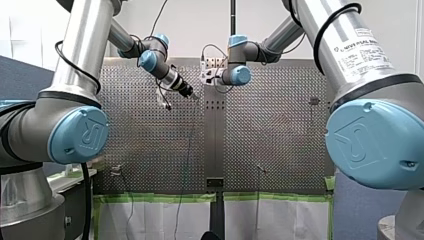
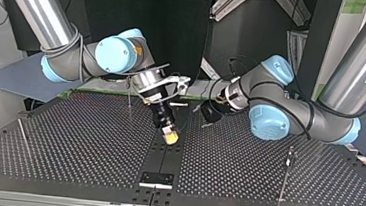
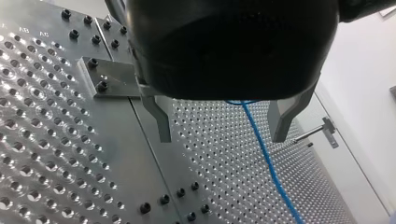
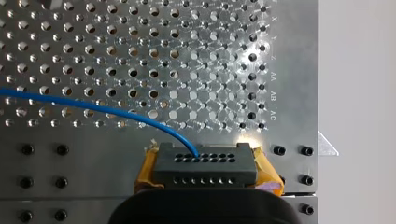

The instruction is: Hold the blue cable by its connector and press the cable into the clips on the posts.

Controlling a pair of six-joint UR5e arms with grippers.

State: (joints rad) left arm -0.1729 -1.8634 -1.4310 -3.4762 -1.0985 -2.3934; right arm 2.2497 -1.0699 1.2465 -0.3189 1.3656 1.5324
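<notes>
In the right wrist view my right gripper (image 4: 208,161) is shut with its yellow pads (image 4: 268,170) on a dark multi-hole connector (image 4: 205,175). The blue cable (image 4: 93,107) leaves the connector and curves off across the perforated plate. The top view has that gripper (image 2: 170,137) low over the table's middle strip. My left gripper (image 3: 222,128) stands open, its metal fingers (image 3: 159,121) wide apart above the plate. The blue cable (image 3: 266,158) runs under and between them, untouched. A thin post with a clip (image 3: 327,130) stands beyond the left gripper.
Thin clip posts stand on the perforated table (image 2: 82,139): one near my right arm (image 2: 130,96), one at the top view's left (image 2: 22,136), one at its right (image 2: 289,160). A bolted bracket (image 2: 156,179) sits on the middle strip near the table's edge.
</notes>
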